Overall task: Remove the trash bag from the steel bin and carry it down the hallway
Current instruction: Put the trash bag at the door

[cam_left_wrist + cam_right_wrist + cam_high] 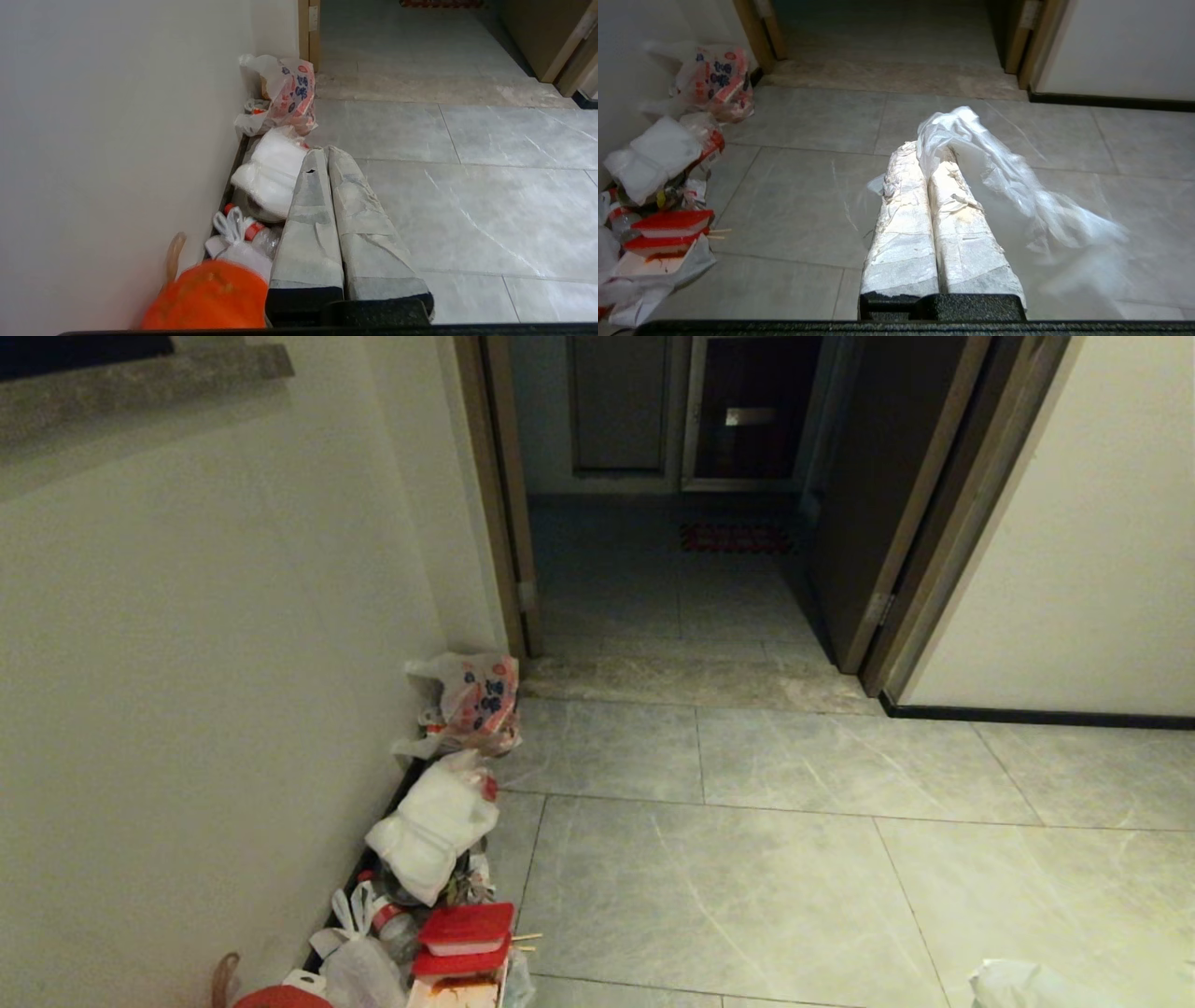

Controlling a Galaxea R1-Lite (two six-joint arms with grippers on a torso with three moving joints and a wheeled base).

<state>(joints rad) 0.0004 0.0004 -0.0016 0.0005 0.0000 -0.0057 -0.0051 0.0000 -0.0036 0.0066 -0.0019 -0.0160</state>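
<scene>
Between the right gripper's pressed-together fingers, the trash bag is pinched, trailing sideways; doorway straight ahead.

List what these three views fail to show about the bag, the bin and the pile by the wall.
- Trash bag: right wrist view, its lower part blurred; head view shows only a corner.
- Steel bin: in no view.
- Orange bag: cut off by the frame edge.
- Doorway: too dark beyond it.

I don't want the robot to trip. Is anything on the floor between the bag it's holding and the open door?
No. The right end effector grips the trash bag, and the tiles to the doorway look bare. The rubbish pile sits aside against the wall.
</scene>
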